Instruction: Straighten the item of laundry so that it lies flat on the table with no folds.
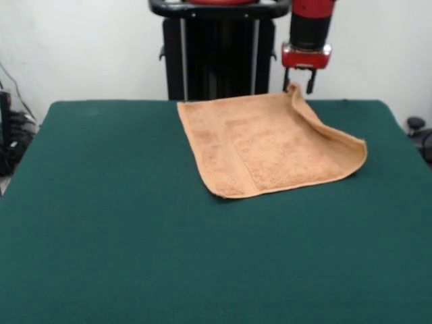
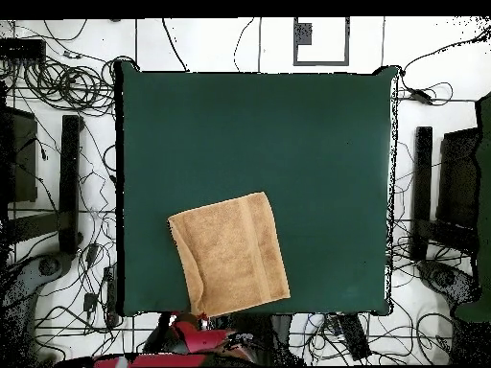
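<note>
Just below my gripper [image 1: 301,88], its fingers pinch the raised corner of the towel [image 1: 266,145]. I judge that lift serves to drag out the doubled edge beneath it; the remaining cloth lies flat on the table [image 1: 135,223].

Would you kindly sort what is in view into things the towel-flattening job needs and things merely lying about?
Job:
- towel, one edge lifted
- green table
- gripper, at the towel's raised corner

Lying about:
- cables on the floor
- black pedestal
</note>
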`<state>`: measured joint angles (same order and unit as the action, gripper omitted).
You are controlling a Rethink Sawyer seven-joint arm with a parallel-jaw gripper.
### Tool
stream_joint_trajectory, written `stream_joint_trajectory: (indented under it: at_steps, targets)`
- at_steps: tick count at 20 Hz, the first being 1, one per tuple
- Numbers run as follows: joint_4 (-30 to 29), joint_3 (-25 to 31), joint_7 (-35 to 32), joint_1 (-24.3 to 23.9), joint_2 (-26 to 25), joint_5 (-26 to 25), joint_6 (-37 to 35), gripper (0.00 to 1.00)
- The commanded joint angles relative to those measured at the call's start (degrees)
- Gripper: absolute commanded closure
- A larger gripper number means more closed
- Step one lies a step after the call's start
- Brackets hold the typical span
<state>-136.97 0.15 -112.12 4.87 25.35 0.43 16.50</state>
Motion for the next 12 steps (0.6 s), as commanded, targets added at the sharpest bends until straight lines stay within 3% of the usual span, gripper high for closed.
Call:
stream_joint_trajectory:
  at_steps: [1, 12]
  targets:
    - [12.7, -6.1, -4.0, 9.1, -1.5, 6.0, -1.5, 0.00]
    - [17.2, -4.2, -5.0, 7.3, -1.4, 4.5, -10.2, 0.00]
